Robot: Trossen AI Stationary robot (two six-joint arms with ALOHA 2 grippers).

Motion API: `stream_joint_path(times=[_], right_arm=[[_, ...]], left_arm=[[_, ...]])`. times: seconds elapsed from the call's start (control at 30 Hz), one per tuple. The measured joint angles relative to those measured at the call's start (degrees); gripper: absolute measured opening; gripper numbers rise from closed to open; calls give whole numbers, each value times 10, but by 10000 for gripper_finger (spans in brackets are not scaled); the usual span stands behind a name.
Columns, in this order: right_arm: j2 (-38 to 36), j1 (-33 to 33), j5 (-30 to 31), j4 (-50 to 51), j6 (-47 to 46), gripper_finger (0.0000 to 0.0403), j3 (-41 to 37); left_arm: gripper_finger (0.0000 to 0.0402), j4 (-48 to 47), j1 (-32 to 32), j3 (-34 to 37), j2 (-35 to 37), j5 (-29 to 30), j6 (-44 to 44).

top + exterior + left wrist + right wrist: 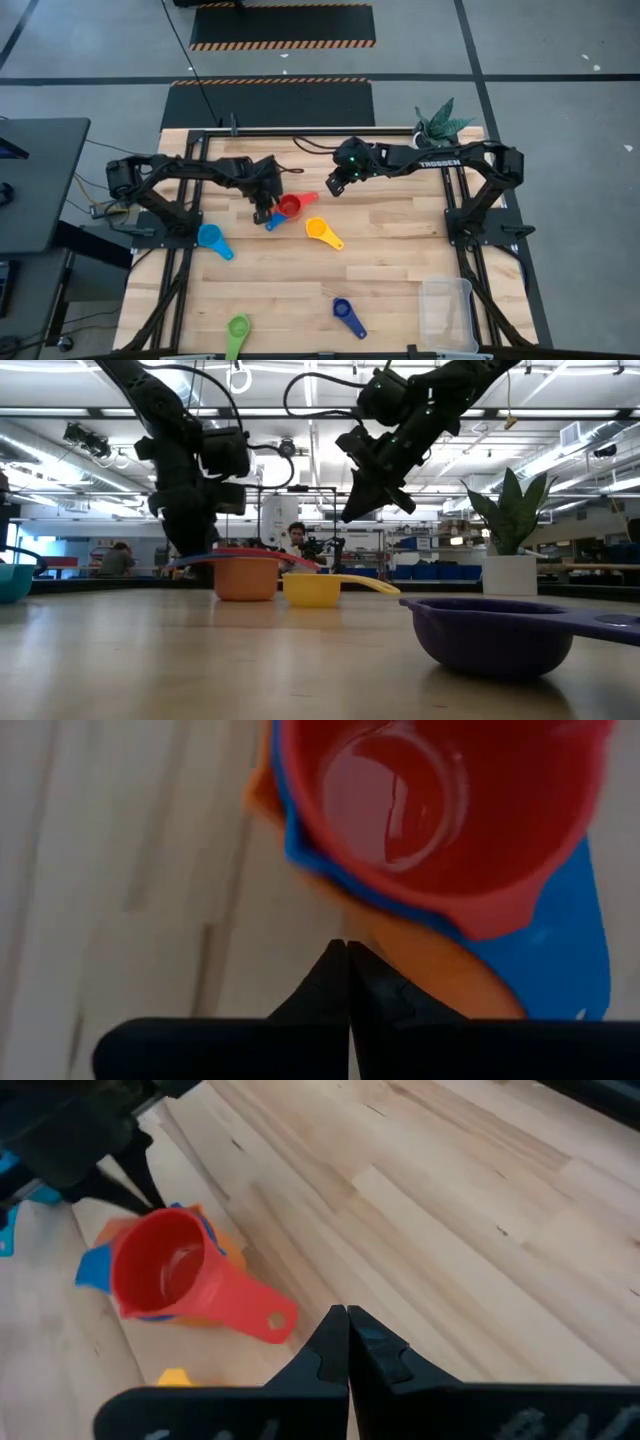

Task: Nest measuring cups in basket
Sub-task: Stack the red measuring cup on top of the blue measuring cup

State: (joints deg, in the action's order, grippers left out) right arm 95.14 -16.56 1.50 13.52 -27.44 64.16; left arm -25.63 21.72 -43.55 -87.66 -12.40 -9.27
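Observation:
A red measuring cup (290,207) sits nested in a blue cup (560,950), which sits in an orange cup (245,578); the stack stands on the table's far middle. Its red handle (262,1315) points toward the right arm. My left gripper (262,212) is shut and points down at the stack's left side, over the orange handle (430,975). My right gripper (335,188) is shut and hangs in the air just right of the stack, holding nothing. Loose on the table lie yellow (322,232), light blue (212,240), green (237,330) and dark blue (347,315) cups. The clear basket (447,312) stands near right. My left gripper's shut fingertips (330,970) come from above, slanting down, at the orange handle beside the stack's rim. I cannot tell whether they touch it. The stack stands upright on the table.
A plant in a white pot (510,575) stands at the far right corner. The yellow cup lies between the stack and the basket. The dark blue cup (490,635) lies close to the near edge.

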Motion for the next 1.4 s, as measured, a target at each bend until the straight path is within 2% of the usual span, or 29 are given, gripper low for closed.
stream_joint_path(times=[0.23, 0.4, 0.6, 0.83, 1.07, 1.4], right_arm=[[49, 0, -26, -49, 20, 0, 7], [81, -6, -45, -60, 65, 0, 51], [131, -17, -114, -55, 100, 0, 110], [191, -17, -143, -13, 141, 0, 167], [202, -16, -151, 3, 181, 0, 195], [202, -27, -172, 0, 214, 0, 196]], left_arm=[[0, 47, -20, 0, -1, 2, 62], [0, 47, -27, 0, -1, 3, 95], [0, 45, -45, 0, -1, 3, 129], [0, 27, -64, 0, -1, 3, 164], [0, 3, -79, 0, -2, 3, 181], [0, 5, -85, 1, -2, 1, 195]])
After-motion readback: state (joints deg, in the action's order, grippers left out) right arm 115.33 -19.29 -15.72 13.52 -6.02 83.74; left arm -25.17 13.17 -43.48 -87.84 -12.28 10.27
